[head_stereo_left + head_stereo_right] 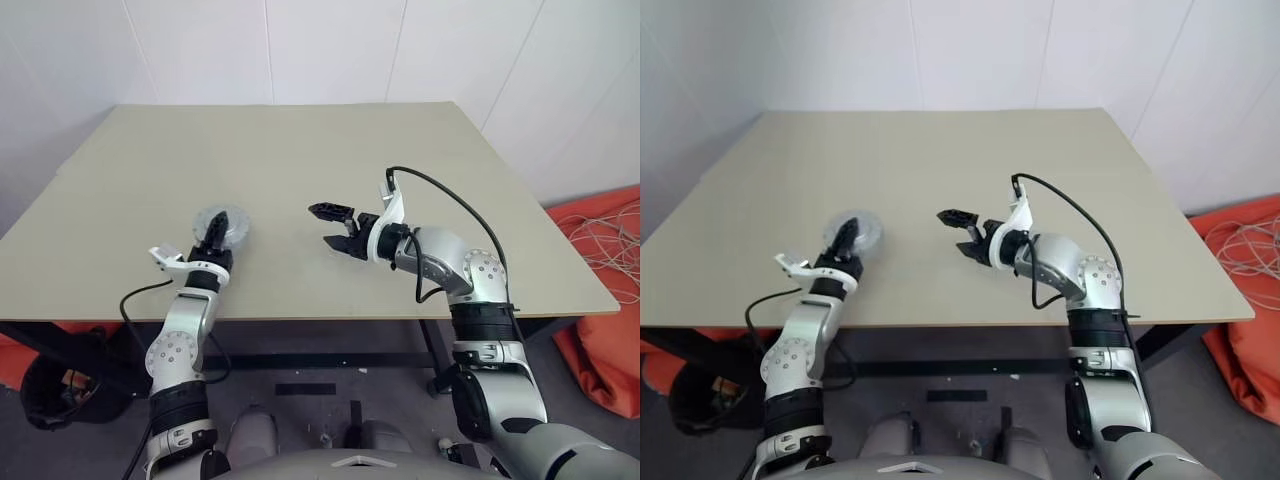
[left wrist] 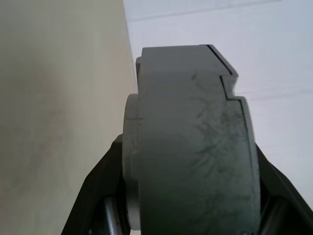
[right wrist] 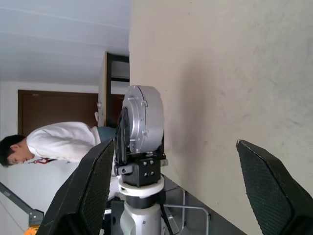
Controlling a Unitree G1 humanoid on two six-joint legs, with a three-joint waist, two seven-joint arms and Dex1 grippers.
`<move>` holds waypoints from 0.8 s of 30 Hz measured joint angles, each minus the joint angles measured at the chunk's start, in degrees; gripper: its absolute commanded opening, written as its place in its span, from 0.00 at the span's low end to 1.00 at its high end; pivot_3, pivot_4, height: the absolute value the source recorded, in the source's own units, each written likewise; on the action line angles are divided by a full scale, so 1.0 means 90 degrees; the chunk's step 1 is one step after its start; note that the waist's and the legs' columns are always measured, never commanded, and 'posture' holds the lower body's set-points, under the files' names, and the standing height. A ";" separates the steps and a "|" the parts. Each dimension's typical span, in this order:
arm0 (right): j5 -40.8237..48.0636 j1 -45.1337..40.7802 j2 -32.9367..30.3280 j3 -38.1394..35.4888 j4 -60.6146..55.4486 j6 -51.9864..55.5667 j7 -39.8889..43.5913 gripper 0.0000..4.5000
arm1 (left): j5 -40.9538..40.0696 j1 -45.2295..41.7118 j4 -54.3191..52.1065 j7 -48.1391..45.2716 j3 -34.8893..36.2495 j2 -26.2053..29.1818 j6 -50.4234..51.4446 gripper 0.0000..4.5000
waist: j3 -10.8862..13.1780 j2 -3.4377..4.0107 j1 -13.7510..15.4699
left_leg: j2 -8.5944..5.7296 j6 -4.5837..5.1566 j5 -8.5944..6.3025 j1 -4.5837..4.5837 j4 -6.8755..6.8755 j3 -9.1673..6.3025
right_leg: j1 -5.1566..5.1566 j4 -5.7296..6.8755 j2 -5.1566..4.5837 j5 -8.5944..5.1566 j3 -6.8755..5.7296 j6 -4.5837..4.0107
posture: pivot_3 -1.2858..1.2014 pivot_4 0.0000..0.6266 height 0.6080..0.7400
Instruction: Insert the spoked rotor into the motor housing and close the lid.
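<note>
Clear disc [image 2: 190, 147] between left fingers [image 2: 93, 196]

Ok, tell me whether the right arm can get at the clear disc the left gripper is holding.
Probably yes. The right gripper is open and empty, facing the clear disc across bare table; only the left gripper clamped on it covers part of its rim.

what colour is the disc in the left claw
Clear plastic; the disc held in the left claw shows best in the left wrist view.
</note>
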 measured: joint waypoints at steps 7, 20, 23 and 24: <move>-0.0119 0.0001 -0.0013 0.0013 0.0063 0.0065 0.0105 1.00 | 0.0244 -0.0499 0.0271 0.0652 0.0534 -0.0120 -0.0756 0.47 | 0.0001 -0.0028 0.0009 | 0.0000 0.0000 0.0000 -0.0001 0.0009 -0.0006 | 0.0003 0.0001 0.0000 0.0003 -0.0003 0.0003 | 0.52 0.00 1.00; -0.0139 0.0008 -0.0007 0.0015 0.0063 0.0128 0.0110 1.00 | 0.0611 -0.0971 0.0783 0.1414 0.1053 -0.0208 -0.1675 0.47 | 0.0002 -0.0053 0.0004 | 0.0003 0.0001 -0.0001 -0.0009 0.0050 -0.0028 | 0.0000 0.0004 0.0000 0.0014 -0.0016 0.0008 | 0.52 0.00 1.00; -0.0139 0.0008 -0.0009 0.0015 0.0064 0.0134 0.0110 1.00 | 0.0693 -0.0971 0.0843 0.1479 0.1124 -0.0211 -0.1753 0.47 | 0.0003 -0.0056 0.0002 | 0.0002 0.0003 -0.0002 -0.0017 0.0064 -0.0039 | 0.0001 0.0006 0.0000 0.0016 -0.0022 0.0008 | 0.52 0.00 1.00; -0.0139 0.0008 -0.0009 0.0015 0.0063 0.0135 0.0109 1.00 | 0.0733 -0.0971 0.0854 0.1524 0.1126 -0.0219 -0.1777 0.47 | 0.0003 -0.0056 0.0003 | 0.0002 0.0004 -0.0002 -0.0021 0.0070 -0.0047 | 0.0001 0.0007 0.0000 0.0017 -0.0025 0.0008 | 0.52 0.00 1.00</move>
